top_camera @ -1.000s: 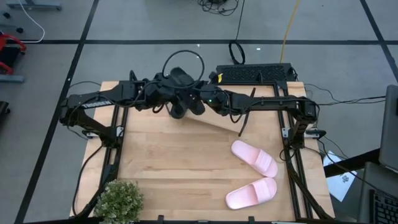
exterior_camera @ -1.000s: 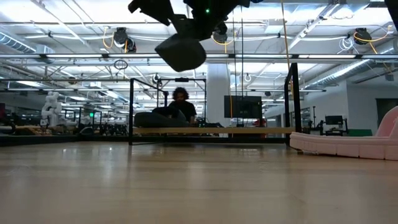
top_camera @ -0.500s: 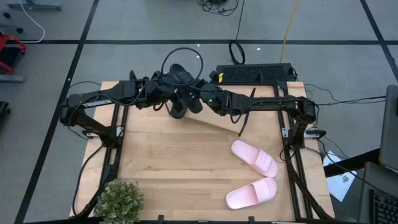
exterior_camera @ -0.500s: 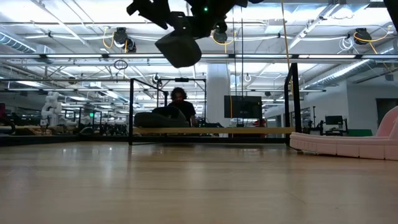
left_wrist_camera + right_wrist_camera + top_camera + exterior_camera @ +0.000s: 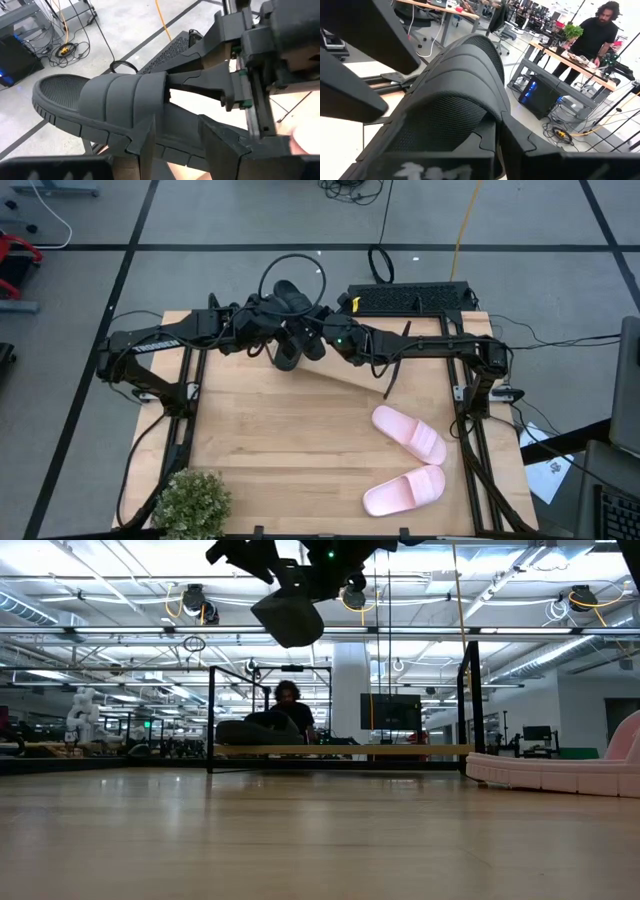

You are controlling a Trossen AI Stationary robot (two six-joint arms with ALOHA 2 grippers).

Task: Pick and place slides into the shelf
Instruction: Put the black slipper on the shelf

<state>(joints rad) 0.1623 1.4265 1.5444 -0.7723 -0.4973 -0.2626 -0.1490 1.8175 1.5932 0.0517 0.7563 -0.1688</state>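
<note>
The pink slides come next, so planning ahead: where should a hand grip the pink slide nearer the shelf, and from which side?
Take the slide by its wide strap, straight down from above: it lies flat, sole down, apart from its mate, and the strap arches over the footbed, likely leaving room for a finger beneath. The right hand holds a black slide.

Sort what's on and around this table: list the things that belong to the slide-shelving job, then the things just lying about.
Job:
black slide held up by the right gripper
second black slide on the shelf
two pink slides on the table
shelf

Lying about:
potted plant
black keyboard
person in the background
</note>
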